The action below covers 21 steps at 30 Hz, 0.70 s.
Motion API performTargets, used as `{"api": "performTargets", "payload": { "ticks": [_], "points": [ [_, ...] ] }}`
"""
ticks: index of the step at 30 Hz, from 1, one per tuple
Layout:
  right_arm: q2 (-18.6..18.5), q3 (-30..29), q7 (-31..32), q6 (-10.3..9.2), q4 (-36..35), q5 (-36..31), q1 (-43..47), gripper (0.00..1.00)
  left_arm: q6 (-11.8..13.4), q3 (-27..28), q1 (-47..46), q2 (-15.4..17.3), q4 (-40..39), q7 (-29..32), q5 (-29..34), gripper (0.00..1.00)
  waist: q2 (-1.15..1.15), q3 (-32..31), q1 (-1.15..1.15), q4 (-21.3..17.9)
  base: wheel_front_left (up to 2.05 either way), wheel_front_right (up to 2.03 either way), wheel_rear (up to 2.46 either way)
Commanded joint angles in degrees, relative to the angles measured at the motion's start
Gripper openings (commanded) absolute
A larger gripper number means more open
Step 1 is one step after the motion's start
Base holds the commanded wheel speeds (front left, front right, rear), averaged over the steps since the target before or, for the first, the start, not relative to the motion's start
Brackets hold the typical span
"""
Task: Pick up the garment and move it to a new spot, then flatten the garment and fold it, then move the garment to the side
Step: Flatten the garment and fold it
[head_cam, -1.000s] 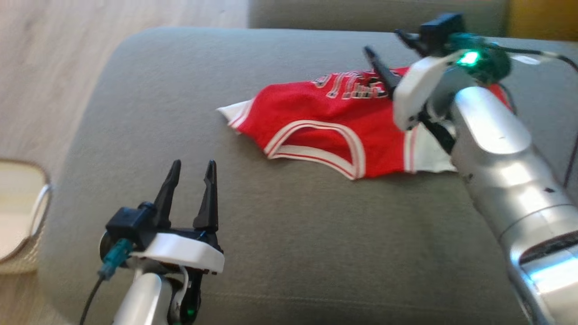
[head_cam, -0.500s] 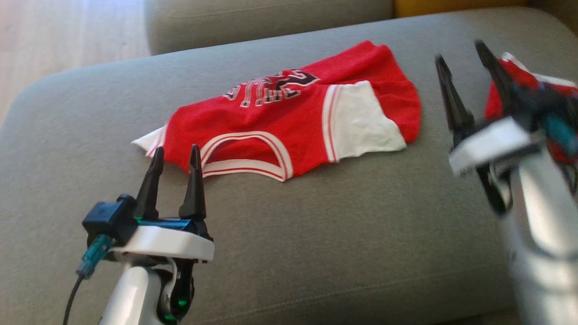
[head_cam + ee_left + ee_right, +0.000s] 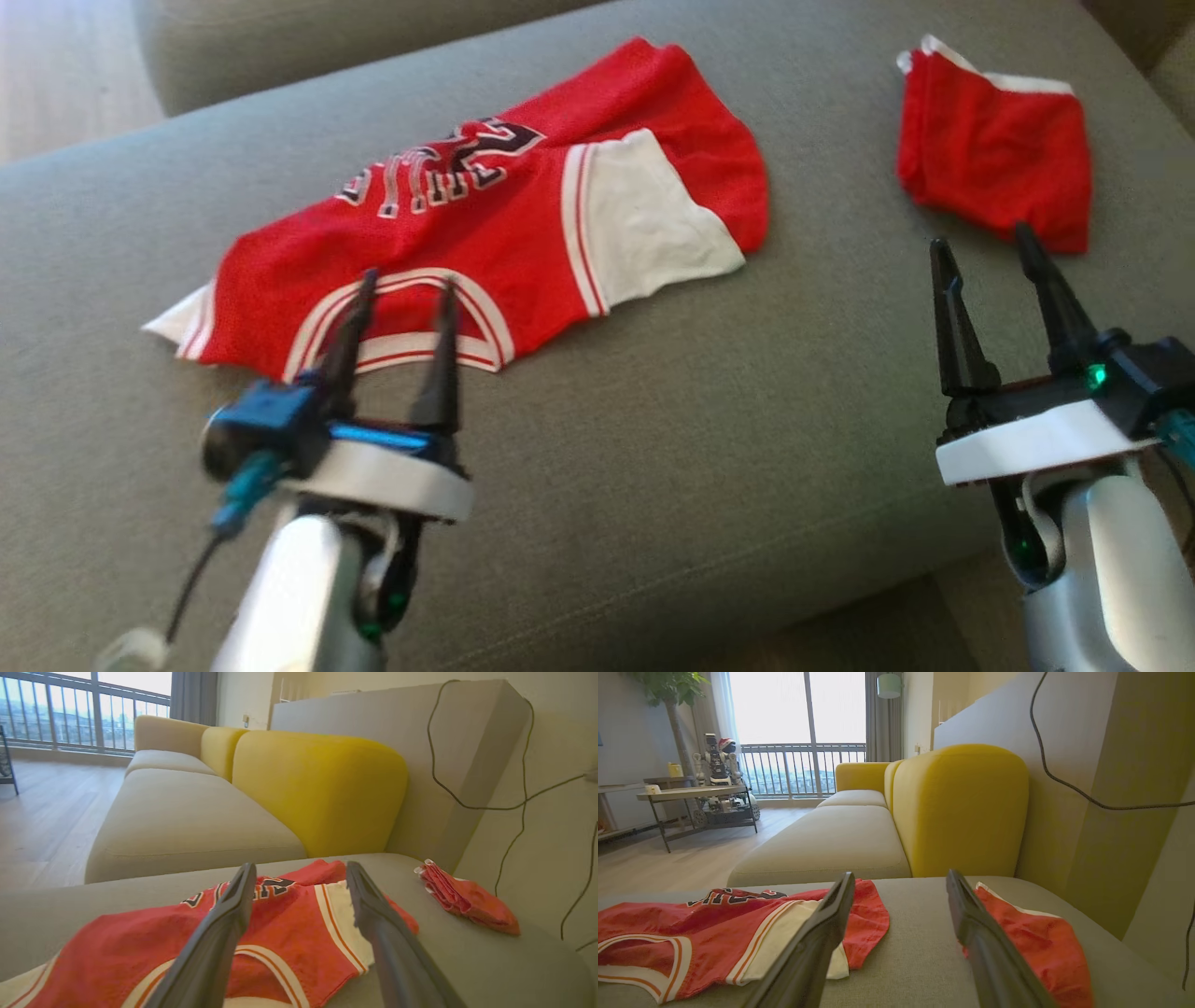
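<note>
The left hand (image 3: pixel 408 280) has its two dark fingers spread wide, with nothing between them. In the head view the tips lie over the white-trimmed neckline of the red jersey (image 3: pixel 485 233). They hover above the cloth without touching it. The jersey stretches from the hand's 12 o'clock out toward 1 o'clock. It lies loosely flat on the grey sofa cushion (image 3: pixel 653 448), with dark lettering near its far edge and a white panel turned up at its right end.

The right hand (image 3: pixel 980 238) is spread just as wide and is also empty, standing above bare cushion. At its 12 o'clock, just beyond the fingertips, lies a smaller folded red cloth (image 3: pixel 994 149) with a white edge, apart from the jersey. The jersey's white panel lies at about 10 o'clock from this hand.

Farther out, at 12 o'clock in both wrist views, a yellow backrest (image 3: pixel 317 788) rises behind the cushion. A second pale seat (image 3: pixel 187 826) runs away at 11 o'clock. A dark cable (image 3: pixel 467 805) hangs on the wall at 1 o'clock.
</note>
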Motion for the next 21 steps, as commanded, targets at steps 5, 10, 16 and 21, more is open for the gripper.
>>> {"api": "performTargets", "payload": {
  "ticks": [5, 10, 16, 21],
  "points": [
    [0.33, 1.61, -0.36, -0.02, -2.57, 2.12, -1.22, 1.00, -2.46, -4.10, -7.18, 0.40, 2.85, -0.28, 6.74, 1.00, 0.00, 3.45, 0.00, -3.66, 0.00, 0.00, 0.00],
    [0.34, 2.66, -0.37, -0.02, -2.26, 4.20, -1.57, 1.00, -3.76, -11.27, -15.41, 1.14, 13.04, -0.28, 14.69, 1.00, 0.00, 6.33, 0.00, -7.01, 0.00, 0.00, 0.00],
    [0.34, 3.01, -0.37, -0.02, -1.94, 5.85, -2.48, 1.00, -2.42, -15.53, -23.82, 1.97, 26.74, 0.82, 21.45, 1.00, 0.00, 8.74, 0.00, -10.20, 0.00, 0.00, 0.00],
    [0.34, 3.15, -0.37, -0.02, -1.62, 7.28, -2.89, 1.00, 0.92, -17.60, -29.41, 2.63, 35.12, 0.97, 25.78, 1.00, 0.00, 10.13, 0.00, -12.12, 0.00, 0.00, 0.00]
  ]
}}
